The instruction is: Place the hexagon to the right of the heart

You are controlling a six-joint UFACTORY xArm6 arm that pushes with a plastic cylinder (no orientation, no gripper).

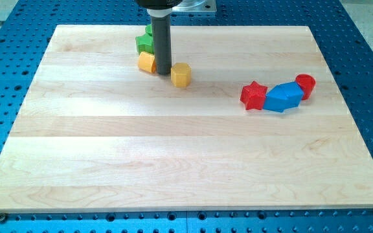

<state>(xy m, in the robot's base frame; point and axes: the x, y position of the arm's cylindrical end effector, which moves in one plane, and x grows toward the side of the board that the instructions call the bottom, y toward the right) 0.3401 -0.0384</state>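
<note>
Yellow marks both blocks near the view's top left, and I cannot tell their outlines for certain. One yellow block [181, 75], with flat angled sides that suggest the hexagon, lies on the wooden board [173, 155] just to the right of my tip [164, 72]. The other yellow block [147, 62], more rounded and possibly the heart, sits just to the left of the rod, partly hidden by it. My tip stands between these two, close to each; whether it touches either I cannot tell. So the angled yellow block lies to the right of the rounded one, with the rod between them.

Just behind the rounded yellow block, toward the view's top, is a green block [145, 43], its shape unclear because the dark rod [162, 39] covers part of it.

I carry no claw, only the straight rod, so no jaws show and their state cannot be told.

Well apart, at the view's right, four blocks form a tight row. A red star [254, 96] is at the left of it, touching the first of two blue blocks [283, 97] that sit side by side. A red cylinder [305, 85] is at the right end, against the second blue block's upper right corner.

Around the pale board runs a blue perforated table [361, 39].
</note>
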